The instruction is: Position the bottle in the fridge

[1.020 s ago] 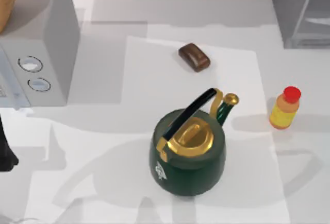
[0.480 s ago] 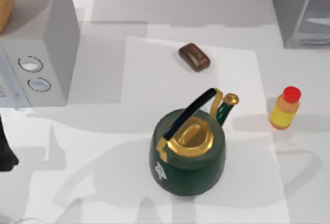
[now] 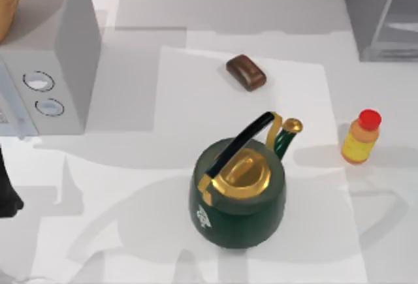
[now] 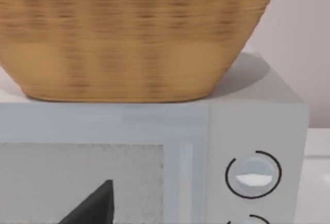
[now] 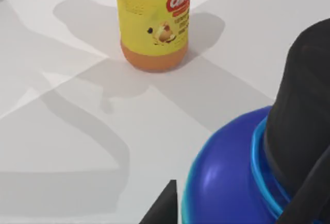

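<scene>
Bottle (image 3: 361,138), yellow-orange with a red cap, is standing upright near the right gripper; its finger state is unclear.

Bottle (image 3: 360,138) right of kettle (image 3: 238,186), fridge (image 3: 379,13) behind (far right corner)

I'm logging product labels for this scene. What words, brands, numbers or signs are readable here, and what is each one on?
Bottle: a red logo with white letters, cut off at the frame edge; too blurred and partial to read. The small print beside it is too small to read.
Green kettle: a small white emblem on its side, not readable.
Microwave: two round dials, no readable markings.
</scene>
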